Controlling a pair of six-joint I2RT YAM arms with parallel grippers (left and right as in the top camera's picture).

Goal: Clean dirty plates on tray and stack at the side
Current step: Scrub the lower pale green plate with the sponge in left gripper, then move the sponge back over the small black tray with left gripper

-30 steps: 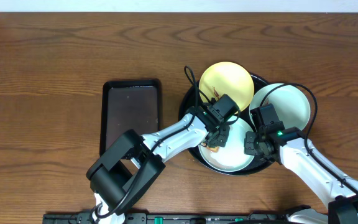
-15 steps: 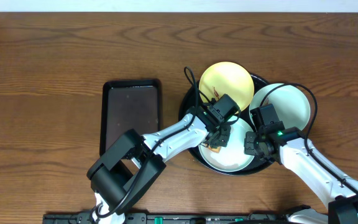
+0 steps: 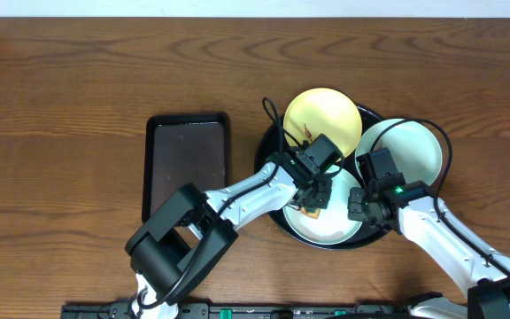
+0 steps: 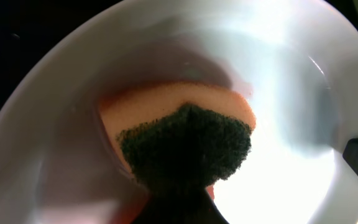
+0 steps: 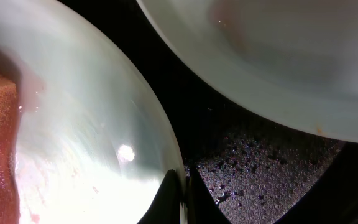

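Left arm (image 3: 246,193) and right arm (image 3: 436,232): white links, black joints, black cables (image 3: 269,113) looping at twelve o'clock. Left gripper (image 3: 313,200), right gripper (image 3: 358,211) black; green light (image 3: 399,188) on right.

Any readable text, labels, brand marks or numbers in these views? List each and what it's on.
None readable.
No print shows on the yellow plate, the near mint plate, the far mint plate, the round black tray, the rectangular tray or the sponge.
Bar at the overhead view's bottom edge: green marks, too small to read.
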